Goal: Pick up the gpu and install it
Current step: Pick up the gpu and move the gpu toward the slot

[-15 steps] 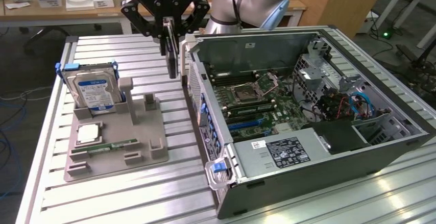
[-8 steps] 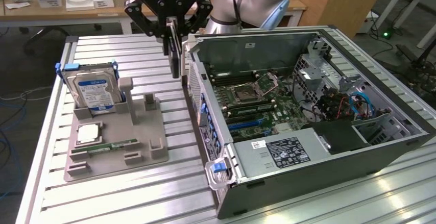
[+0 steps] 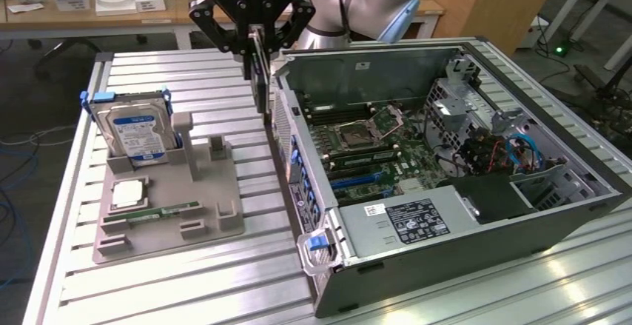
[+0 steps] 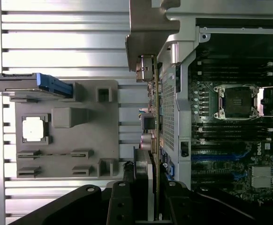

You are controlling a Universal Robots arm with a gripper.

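Step in hand: carry phase, gpu lifted off table (image 3: 177, 280).
End effector (image 3: 254, 44): clamped on gpu (image 3: 260, 81) upper edge.
Gpu: hangs straight below end effector, long axis about level, bracket end toward top of wrist view.
Computer case (image 3: 375, 66): just beside card.
Seating calls for alignment over motherboard (image 3: 380, 151) slot.

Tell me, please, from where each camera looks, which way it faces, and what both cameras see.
Exterior view: off the arm, above the table, looking down on the tray, hard drive and open computer case; the arm and the gripper, shut on the gpu, show.
Wrist view: on the wrist, looking down along the gripper's fingers and the edge-on gpu.
Both share: gpu, tray, hard drive, computer case.
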